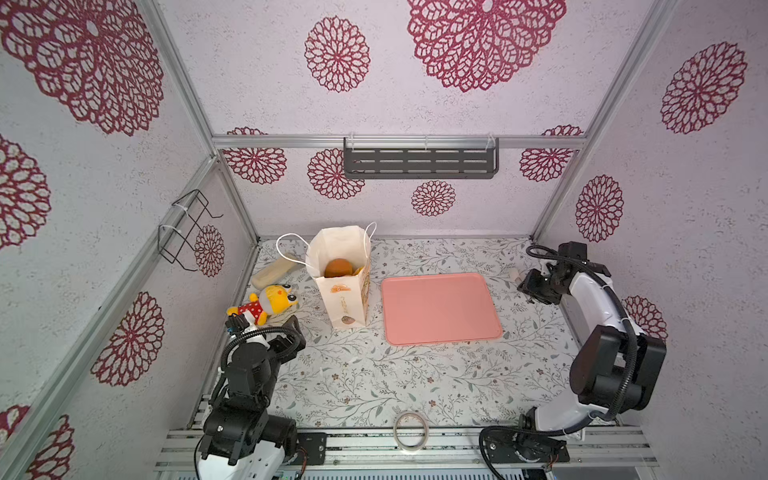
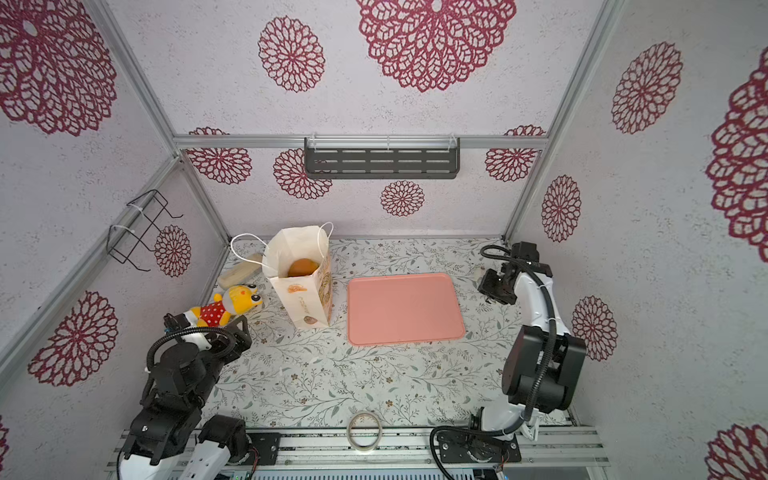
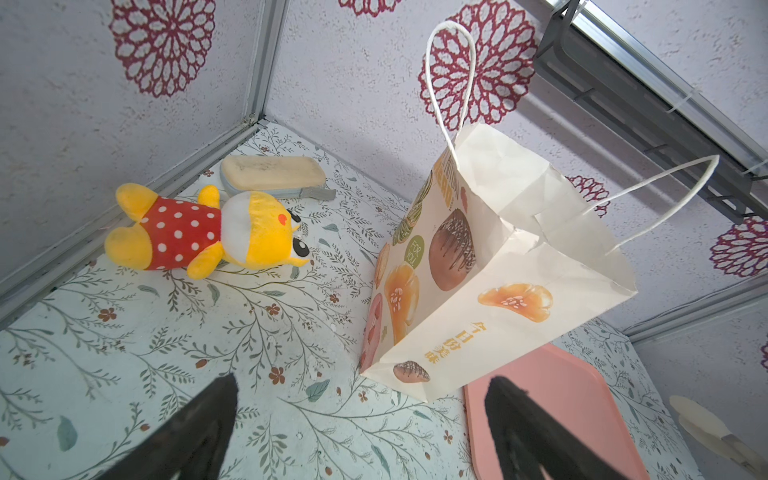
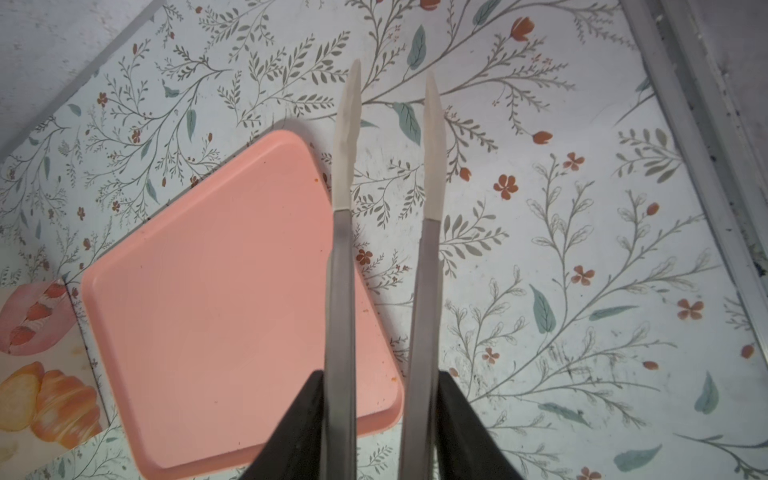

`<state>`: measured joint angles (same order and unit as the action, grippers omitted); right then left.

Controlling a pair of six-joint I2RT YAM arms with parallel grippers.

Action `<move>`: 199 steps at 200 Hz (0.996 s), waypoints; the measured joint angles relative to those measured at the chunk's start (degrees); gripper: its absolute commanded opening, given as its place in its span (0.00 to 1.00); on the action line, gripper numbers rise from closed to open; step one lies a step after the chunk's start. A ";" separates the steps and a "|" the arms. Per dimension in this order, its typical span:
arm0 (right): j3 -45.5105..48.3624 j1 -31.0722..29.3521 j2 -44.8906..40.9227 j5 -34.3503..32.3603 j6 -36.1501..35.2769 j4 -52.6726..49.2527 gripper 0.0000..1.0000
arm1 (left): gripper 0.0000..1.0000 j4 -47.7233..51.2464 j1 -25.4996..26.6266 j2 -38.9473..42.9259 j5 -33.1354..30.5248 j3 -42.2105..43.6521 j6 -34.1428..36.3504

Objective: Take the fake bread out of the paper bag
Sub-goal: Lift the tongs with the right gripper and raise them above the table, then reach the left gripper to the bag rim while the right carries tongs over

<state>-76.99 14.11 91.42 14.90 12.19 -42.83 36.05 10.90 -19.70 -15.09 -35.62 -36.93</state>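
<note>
The paper bag [image 1: 347,299] [image 2: 305,299] stands upright and open at the back left of the table, seen from the side in the left wrist view [image 3: 478,299]. One round brown bun of the fake bread [image 1: 338,268] [image 2: 303,267] shows inside its mouth; anything deeper is hidden. My left gripper [image 1: 291,332] [image 3: 362,379] hovers open and empty in front of the bag, to its left. My right gripper [image 1: 525,286] [image 4: 380,372] is at the far right, shut on metal tongs [image 4: 345,249]. Their white tips stand apart over the table beside the pink tray's corner.
A flat pink tray [image 1: 440,307] [image 4: 232,291] lies right of the bag. A yellow plush toy in a red dotted dress [image 1: 270,303] and a pale beige block [image 1: 274,270] lie left of it. A tape roll [image 1: 411,430] sits at the front edge. A grey shelf [image 1: 419,160] hangs on the back wall.
</note>
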 measured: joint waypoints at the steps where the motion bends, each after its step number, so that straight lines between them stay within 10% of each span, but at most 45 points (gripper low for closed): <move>1: 0.07 0.00 -0.11 0.11 0.04 -0.13 0.46 | 0.97 0.02 0.00 0.00 -0.02 0.00 0.00; 144: 5.49 -0.42 -9.79 10.64 4.66 -3.78 0.52 | 0.97 0.35 0.33 1.01 3.02 -0.83 1.29; 199: 8.63 -1.79 -15.43 14.56 5.92 -3.63 0.49 | 0.97 7.74 0.48 -16.37 6.36 -22.10 5.51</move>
<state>-68.36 12.32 75.99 29.45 18.11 -46.46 43.79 11.38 -36.07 -8.73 -57.71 -31.42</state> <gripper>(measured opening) 0.497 0.974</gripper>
